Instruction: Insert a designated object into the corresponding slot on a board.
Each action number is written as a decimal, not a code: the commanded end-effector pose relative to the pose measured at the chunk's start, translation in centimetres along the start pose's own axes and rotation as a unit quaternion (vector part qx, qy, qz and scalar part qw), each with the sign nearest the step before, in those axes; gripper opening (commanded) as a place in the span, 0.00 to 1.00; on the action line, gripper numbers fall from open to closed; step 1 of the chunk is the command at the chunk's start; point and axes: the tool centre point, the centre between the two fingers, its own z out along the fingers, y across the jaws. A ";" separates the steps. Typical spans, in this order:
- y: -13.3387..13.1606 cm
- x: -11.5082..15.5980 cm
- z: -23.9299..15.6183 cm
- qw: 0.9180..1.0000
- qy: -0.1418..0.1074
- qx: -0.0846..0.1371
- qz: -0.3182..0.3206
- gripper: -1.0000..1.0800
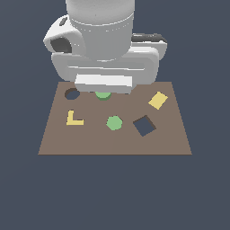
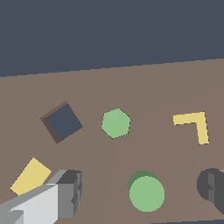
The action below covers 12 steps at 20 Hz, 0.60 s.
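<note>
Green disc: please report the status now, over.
Gripper open, straddling green disc, not gripped. Disc on board, beside round hole. Nothing between them.

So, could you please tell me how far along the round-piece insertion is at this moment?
Nothing is finished: the round hole is empty and the green disc sits on the board beside it. In hand: the gripper hangs over the disc, jaws open on either side, not closed. Left: grasp, lift, carry to the hole and insert. The green hexagon lies apart.
</note>
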 end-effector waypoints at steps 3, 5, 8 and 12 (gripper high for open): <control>0.0 -0.1 0.1 1.000 0.000 0.000 0.000 0.96; 0.1 -0.3 0.3 1.000 0.000 0.000 -0.001 0.96; 0.3 -0.8 1.0 1.000 -0.001 -0.001 -0.004 0.96; 0.8 -2.2 2.5 1.000 -0.004 -0.002 -0.010 0.96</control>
